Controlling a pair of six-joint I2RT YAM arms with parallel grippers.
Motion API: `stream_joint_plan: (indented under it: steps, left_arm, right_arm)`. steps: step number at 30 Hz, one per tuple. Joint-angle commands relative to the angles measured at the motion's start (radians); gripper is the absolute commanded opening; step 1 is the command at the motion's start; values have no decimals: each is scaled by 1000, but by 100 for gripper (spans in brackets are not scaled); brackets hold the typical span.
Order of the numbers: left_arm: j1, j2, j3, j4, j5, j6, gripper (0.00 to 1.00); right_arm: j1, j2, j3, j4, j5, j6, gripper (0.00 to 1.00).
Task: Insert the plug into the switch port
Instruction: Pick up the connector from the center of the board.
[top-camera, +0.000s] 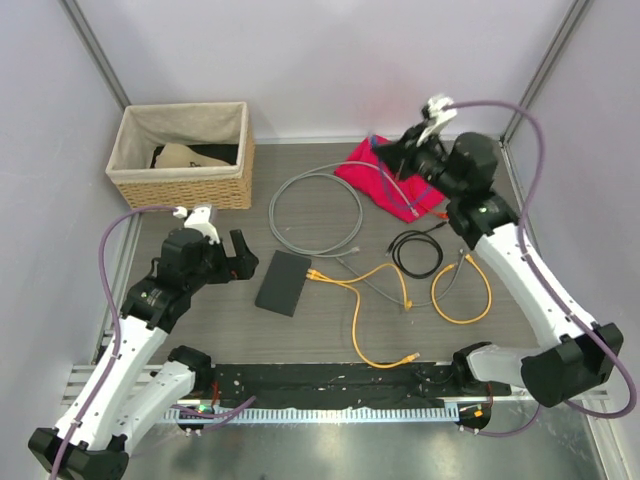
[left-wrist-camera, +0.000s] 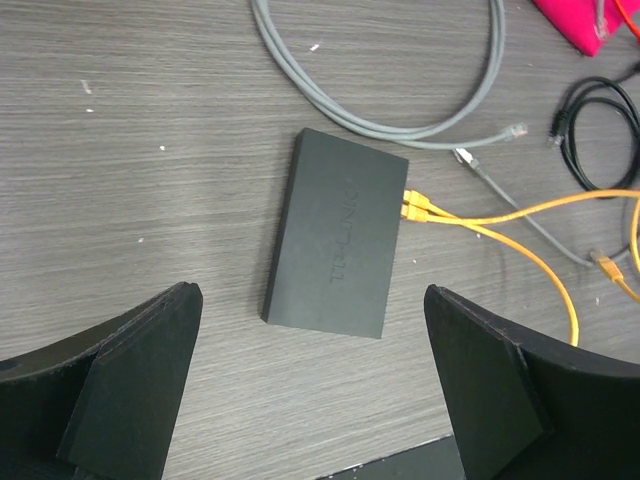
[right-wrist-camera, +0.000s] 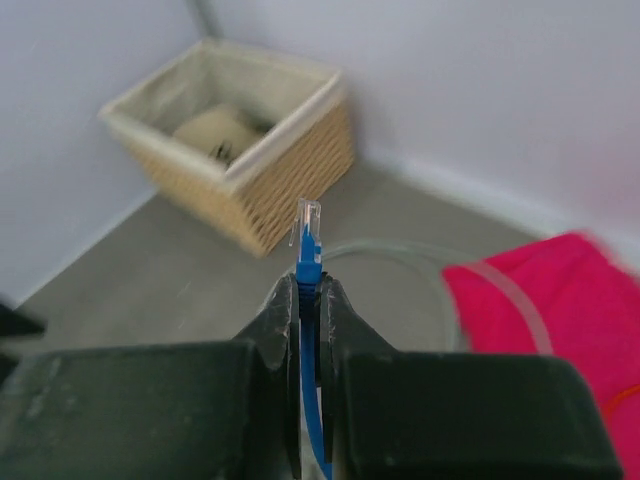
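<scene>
Now, with my right jaws pinching the blue plug (right-wrist-camera: 308, 225), I'd carry it low toward the switch (left-wrist-camera: 335, 245), tip aligned beside the yellow plugs (left-wrist-camera: 415, 207); left jaws gape wide above it.

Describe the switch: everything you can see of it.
The switch is a thin, flat rectangular box, dark grey and matte like plastic, with faint lettering along its top. It lies flat on the grey wood-grain table. Two yellow plugs sit at one long edge, apparently in ports; the sockets themselves are hidden. Nothing else touches it.
</scene>
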Motion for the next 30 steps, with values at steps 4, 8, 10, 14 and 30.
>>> stream_joint_plan:
  steps: [4,8,10,14,30]
  left_arm:
    - [4,-9,-20,86,140,-50,99]
    - [4,5,-55,206,256,-147,99]
    - [2,28,-84,252,288,-220,98]
    - [-21,74,-129,411,315,-320,96]
    - [-190,328,-164,608,138,-585,68]
  right_arm:
    - [55,-10,-349,222,-471,198,1]
    - [103,36,-459,312,-553,244,1]
    - [135,67,-521,370,-550,271,1]
    - [192,143,-570,475,-608,298,1]
    - [282,427,-613,849,-682,448,1]
